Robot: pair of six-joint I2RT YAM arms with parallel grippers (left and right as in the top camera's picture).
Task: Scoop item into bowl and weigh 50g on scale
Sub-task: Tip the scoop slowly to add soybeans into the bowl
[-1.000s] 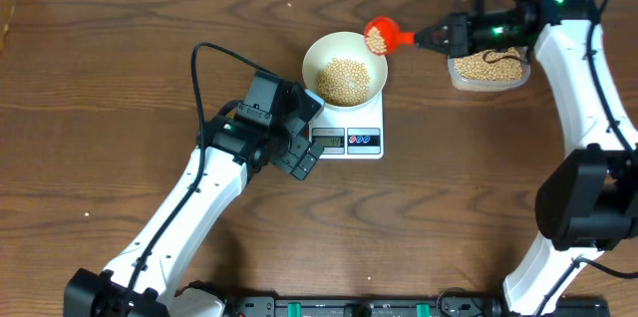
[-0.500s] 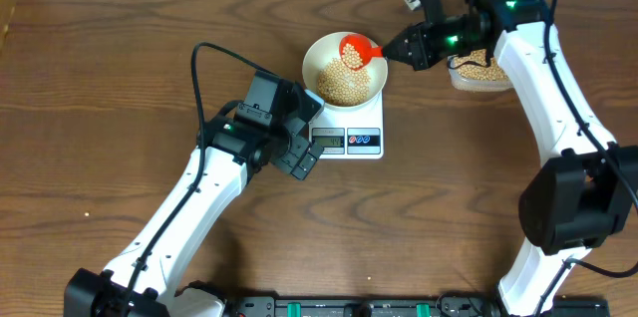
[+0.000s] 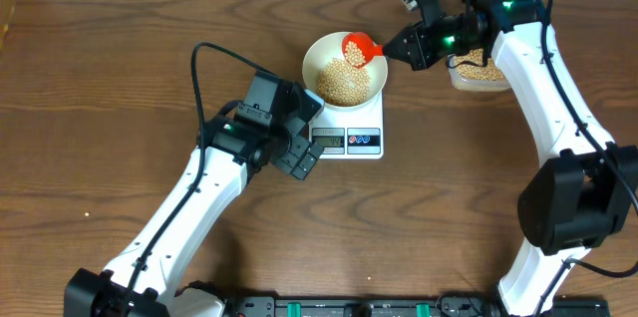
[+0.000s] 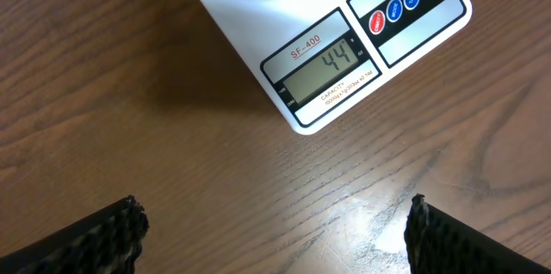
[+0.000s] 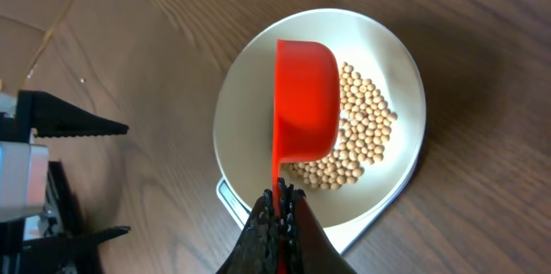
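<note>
The white bowl (image 3: 345,70) sits on the white scale (image 3: 349,140) and holds a heap of tan beans (image 3: 341,80). The scale's display (image 4: 325,65) reads 44. My right gripper (image 3: 407,47) is shut on the handle of a red scoop (image 3: 357,49), held over the bowl's far right rim with beans in it. In the right wrist view the scoop (image 5: 304,108) shows its underside above the bowl (image 5: 250,110) and beans (image 5: 357,140). My left gripper (image 3: 304,162) is open and empty above the table just left of the scale's display.
A clear plastic tub (image 3: 477,73) of beans stands right of the scale, under my right arm. A black cable loops off my left arm at the left.
My right gripper carried the scoop of beans from right of the bowl to above its far right rim, then nearly stopped. The left arm has not moved.
</note>
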